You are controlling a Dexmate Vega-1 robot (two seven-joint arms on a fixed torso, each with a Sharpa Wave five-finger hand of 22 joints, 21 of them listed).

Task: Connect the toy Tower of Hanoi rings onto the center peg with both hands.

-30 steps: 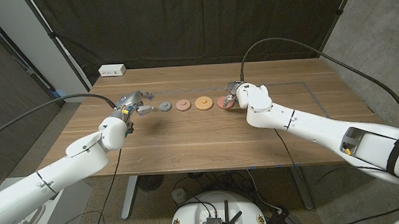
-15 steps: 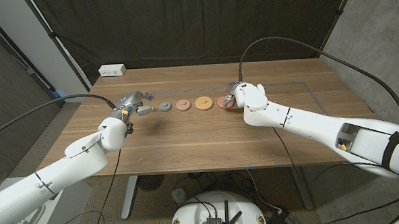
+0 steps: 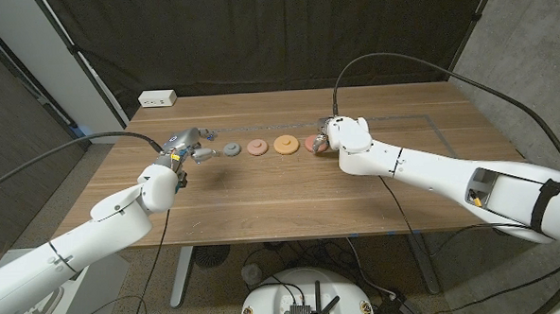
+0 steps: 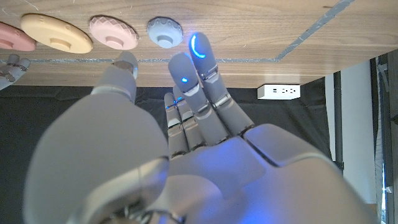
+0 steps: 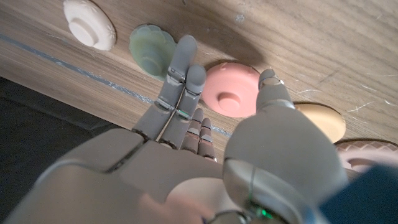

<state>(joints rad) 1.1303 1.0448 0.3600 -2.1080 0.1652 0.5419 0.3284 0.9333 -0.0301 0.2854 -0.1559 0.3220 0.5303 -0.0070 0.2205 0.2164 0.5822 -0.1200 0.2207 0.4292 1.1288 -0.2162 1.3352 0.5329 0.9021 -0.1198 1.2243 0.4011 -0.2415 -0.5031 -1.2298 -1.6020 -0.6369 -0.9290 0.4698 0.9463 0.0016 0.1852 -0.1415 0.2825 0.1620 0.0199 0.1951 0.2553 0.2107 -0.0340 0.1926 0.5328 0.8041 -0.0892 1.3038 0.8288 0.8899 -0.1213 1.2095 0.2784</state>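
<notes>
Both hands sit at opposite ends of a row of toy rings on the tabletop (image 3: 291, 190).

The rings lie in a line across the far middle of the wood: a grey ring (image 3: 232, 150), a small pink ring (image 3: 257, 147), an orange ring (image 3: 285, 144) and a salmon ring (image 3: 314, 143). In the right wrist view a green ring (image 5: 152, 50) and a white ring (image 5: 90, 25) lie beyond the salmon one. The left hand (image 3: 190, 146) hovers just beside the grey ring, fingers apart, holding nothing. The right hand (image 3: 341, 135) is over the salmon ring, thumb on one side and fingers (image 5: 180, 74) on the other, spread and not gripping it. A white power strip (image 3: 157, 99) lies at the tabletop's far left corner.
</notes>
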